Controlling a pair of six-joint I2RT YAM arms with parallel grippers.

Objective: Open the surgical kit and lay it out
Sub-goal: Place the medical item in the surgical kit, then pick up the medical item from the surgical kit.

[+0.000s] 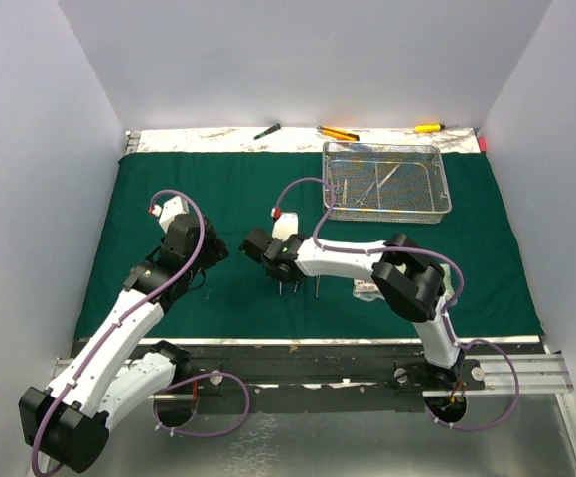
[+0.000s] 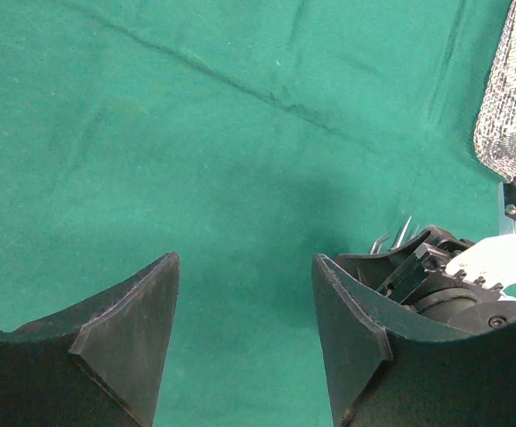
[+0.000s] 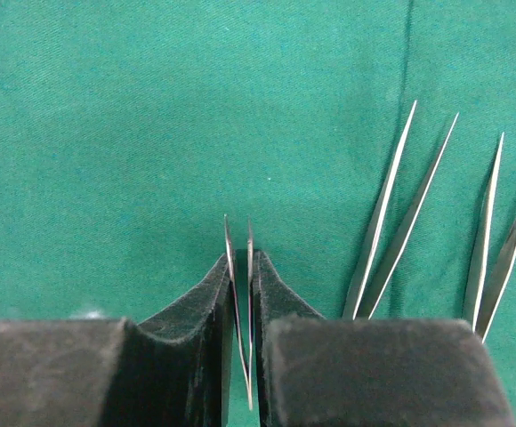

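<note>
Wrap [image 1: 218,189] spread, two tweezers [image 3: 379,213] laid near-side of tray [image 1: 382,145], third pair [image 3: 228,240] clamped in right end effector [image 3: 242,258], left end effector [image 2: 245,262] parted; tray not yet emptied.

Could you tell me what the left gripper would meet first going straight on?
Probably bare dark green cloth: the open left gripper points at it with nothing between, though depth is unclear.

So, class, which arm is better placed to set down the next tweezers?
Right: the right tool is shut on tweezers over the cloth, beside two laid pairs; the left tool is open, empty.
</note>
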